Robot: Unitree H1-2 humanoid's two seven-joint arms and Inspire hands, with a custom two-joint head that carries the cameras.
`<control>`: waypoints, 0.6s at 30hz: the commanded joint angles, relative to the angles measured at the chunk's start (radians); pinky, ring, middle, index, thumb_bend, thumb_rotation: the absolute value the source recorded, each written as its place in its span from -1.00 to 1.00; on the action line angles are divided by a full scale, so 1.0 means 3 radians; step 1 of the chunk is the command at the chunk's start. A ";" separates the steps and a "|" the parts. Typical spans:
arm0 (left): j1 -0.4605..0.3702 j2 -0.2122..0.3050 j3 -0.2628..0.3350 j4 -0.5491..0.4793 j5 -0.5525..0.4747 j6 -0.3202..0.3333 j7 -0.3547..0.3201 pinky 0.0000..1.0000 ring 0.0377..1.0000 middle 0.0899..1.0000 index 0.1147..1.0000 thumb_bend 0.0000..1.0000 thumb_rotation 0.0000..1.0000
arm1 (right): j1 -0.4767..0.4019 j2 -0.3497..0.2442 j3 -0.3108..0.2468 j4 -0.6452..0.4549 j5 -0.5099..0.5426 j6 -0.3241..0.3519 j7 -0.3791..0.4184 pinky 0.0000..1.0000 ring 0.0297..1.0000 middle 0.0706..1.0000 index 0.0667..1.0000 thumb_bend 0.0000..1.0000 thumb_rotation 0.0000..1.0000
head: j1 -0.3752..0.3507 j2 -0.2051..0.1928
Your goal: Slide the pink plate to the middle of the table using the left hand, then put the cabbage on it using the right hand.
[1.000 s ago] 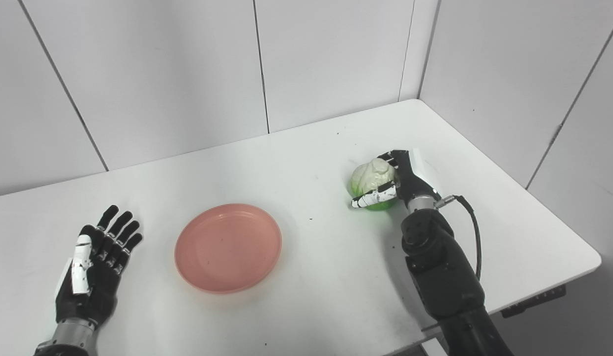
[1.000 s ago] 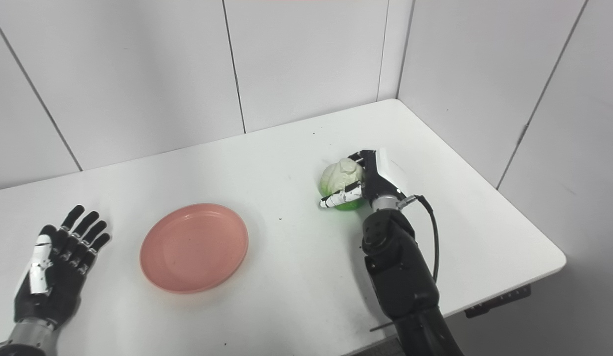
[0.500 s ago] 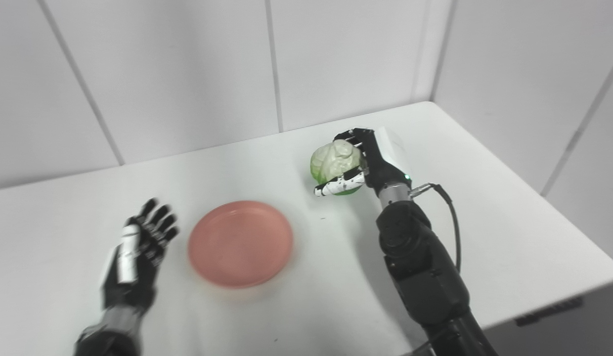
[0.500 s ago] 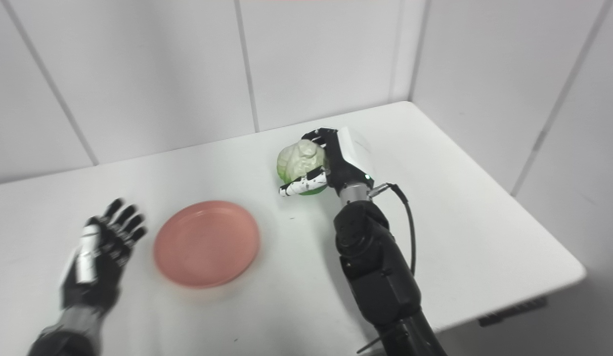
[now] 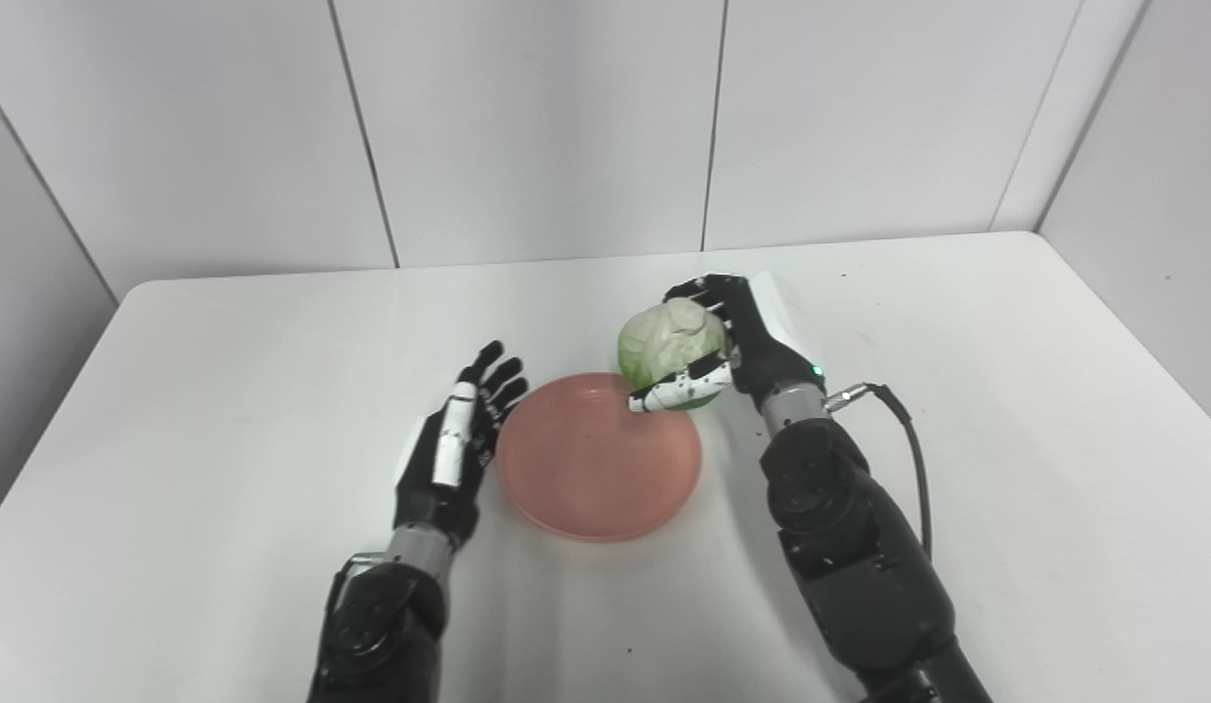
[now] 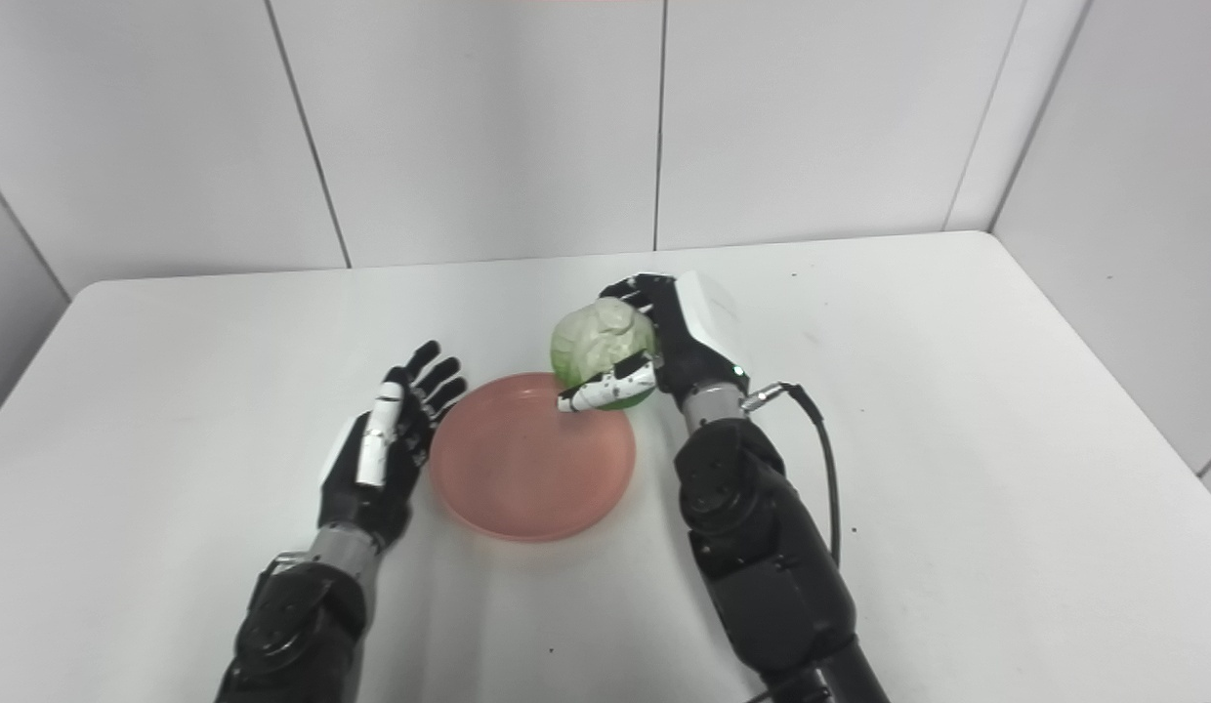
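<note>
Pink plate [image 5: 599, 457] flat on the white table [image 5: 1006, 410], about mid-table. Cabbage [image 5: 672, 340] pale on top, green below, held off the surface over the plate's far right rim; contact with the rim not discernible. Right hand [image 5: 737, 342] wrapped around the cabbage, fingers [image 5: 698, 290] around its far side, thumb [image 5: 676, 387] across its near side. Left hand [image 5: 457, 444] just beside the plate's left edge, palm toward it, fingers spread, holding nothing; touching or not unclear.
</note>
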 commanded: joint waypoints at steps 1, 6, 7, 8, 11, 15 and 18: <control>0.0088 -0.0052 -0.0007 0.0075 0.0051 0.0270 0.0102 0.77 0.79 0.79 0.77 -0.17 1.00 | -0.0170 0.0026 0.0028 -0.0037 0.0011 -0.0165 -0.0030 -0.23 -0.23 -0.09 -0.06 0.04 -1.00 | 0.0035 0.0011; 0.0074 -0.0098 -0.0019 0.0033 0.0098 0.0341 0.0160 0.76 0.77 0.78 0.77 -0.17 1.00 | -0.0160 0.0057 0.0142 0.0039 0.0054 -0.0255 -0.0003 -0.25 -0.25 -0.09 -0.05 0.04 -1.00 | 0.0107 0.0047; 0.0072 -0.0105 -0.0020 0.0025 0.0103 0.0354 0.0164 0.76 0.77 0.78 0.77 -0.17 1.00 | -0.0160 0.0063 0.0161 0.0046 0.0058 -0.0252 0.0007 -0.25 -0.25 -0.08 -0.05 0.04 -1.00 | 0.0124 0.0055; 0.0070 -0.0113 -0.0022 0.0018 0.0110 0.0361 0.0170 0.76 0.77 0.78 0.77 -0.17 1.00 | -0.0158 0.0068 0.0179 0.0054 0.0065 -0.0257 0.0011 -0.25 -0.25 -0.09 -0.05 0.04 -1.00 | 0.0138 0.0062; 0.0067 -0.0130 -0.0030 0.0004 0.0121 0.0372 0.0181 0.77 0.77 0.78 0.77 -0.18 1.00 | -0.0141 0.0079 0.0229 0.0080 0.0086 -0.0302 0.0001 -0.25 -0.25 -0.09 -0.06 0.04 -1.00 | 0.0159 0.0079; 0.0068 -0.0138 -0.0037 -0.0012 0.0134 0.0367 0.0189 0.76 0.77 0.78 0.76 -0.19 1.00 | -0.0116 0.0078 0.0310 0.0114 0.0064 -0.0311 -0.0007 -0.24 -0.24 -0.09 -0.06 0.04 -1.00 | 0.0146 0.0104; 0.0071 -0.0144 -0.0027 -0.0028 0.0132 0.0372 0.0187 0.75 0.76 0.77 0.75 -0.20 1.00 | -0.0093 0.0063 0.0364 0.0153 0.0054 -0.0326 -0.0018 -0.25 -0.25 -0.10 -0.05 0.04 -1.00 | 0.0129 0.0115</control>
